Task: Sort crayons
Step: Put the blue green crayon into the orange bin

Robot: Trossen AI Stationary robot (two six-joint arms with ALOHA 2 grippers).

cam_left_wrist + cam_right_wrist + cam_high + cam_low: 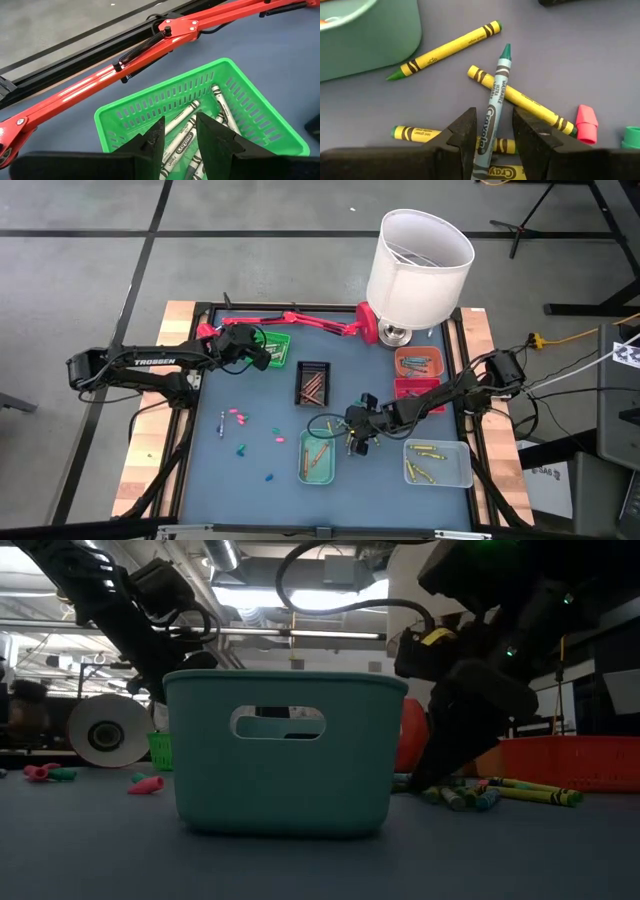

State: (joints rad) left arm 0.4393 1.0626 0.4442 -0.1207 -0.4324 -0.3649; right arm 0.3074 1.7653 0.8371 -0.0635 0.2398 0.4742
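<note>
From above, the right gripper [357, 442] is low over a small heap of crayons [352, 438] on the blue surface [250, 470], just right of the teal tray [317, 459] and left of the clear tray [437, 463], which already holds yellow ones. The left gripper [268, 352] hangs over the green tray [277, 346] at the far left, beside the red lamp [330, 325]. In the low view, the heap lies just right of the teal tray, with the right arm coming down on it; loose pink pieces [145, 785] lie on the left. In the left wrist view, the fingers [156, 140] are spread a little and empty, above white crayons lying in the green tray. In the right wrist view, the fingers [465, 132] are spread on both sides of a teal-green crayon [494, 107], which lies across a yellow crayon [522, 101]; I think they do not pinch it yet. To do it well, I would close gently on the middle of the wrapper and lift straight up, so that the yellow ones under it do not roll or come along.
</note>
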